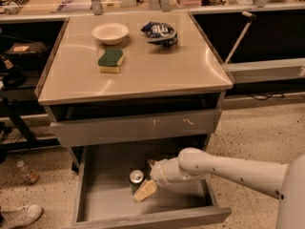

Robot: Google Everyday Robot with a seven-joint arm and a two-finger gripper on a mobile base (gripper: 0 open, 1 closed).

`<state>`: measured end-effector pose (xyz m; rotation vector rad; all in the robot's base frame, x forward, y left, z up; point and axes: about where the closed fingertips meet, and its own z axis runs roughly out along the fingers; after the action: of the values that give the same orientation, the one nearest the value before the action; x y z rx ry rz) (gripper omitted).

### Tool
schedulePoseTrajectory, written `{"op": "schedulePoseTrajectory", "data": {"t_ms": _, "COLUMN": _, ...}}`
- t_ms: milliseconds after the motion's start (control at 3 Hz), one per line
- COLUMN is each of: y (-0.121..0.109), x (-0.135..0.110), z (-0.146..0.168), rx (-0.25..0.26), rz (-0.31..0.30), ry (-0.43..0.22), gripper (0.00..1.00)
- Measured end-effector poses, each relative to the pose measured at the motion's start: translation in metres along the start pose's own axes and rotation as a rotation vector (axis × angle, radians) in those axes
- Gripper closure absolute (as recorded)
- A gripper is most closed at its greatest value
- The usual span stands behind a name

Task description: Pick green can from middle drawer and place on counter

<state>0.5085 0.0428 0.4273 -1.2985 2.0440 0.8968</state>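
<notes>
green can (136,177) just beside wide-spread gripper (145,180)

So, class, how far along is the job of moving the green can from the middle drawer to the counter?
Done: the middle drawer is open. In hand: the end effector, open, sits in the drawer right beside the upright green can, not gripping it. Left: grasp, lift, and set it on the counter.
</notes>
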Motion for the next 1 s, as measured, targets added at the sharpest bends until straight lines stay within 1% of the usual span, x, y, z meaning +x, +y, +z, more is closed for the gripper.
{"op": "schedulePoseTrajectory", "data": {"t_ms": 667, "y": 0.008, "x": 0.000, "z": 0.034, "rx": -0.040, "rz": 0.033, "ry": -0.037, "gripper": 0.00}}
{"op": "schedulePoseTrajectory", "data": {"t_ms": 1000, "y": 0.008, "x": 0.000, "z": 0.034, "rx": -0.041, "rz": 0.033, "ry": -0.037, "gripper": 0.19}}
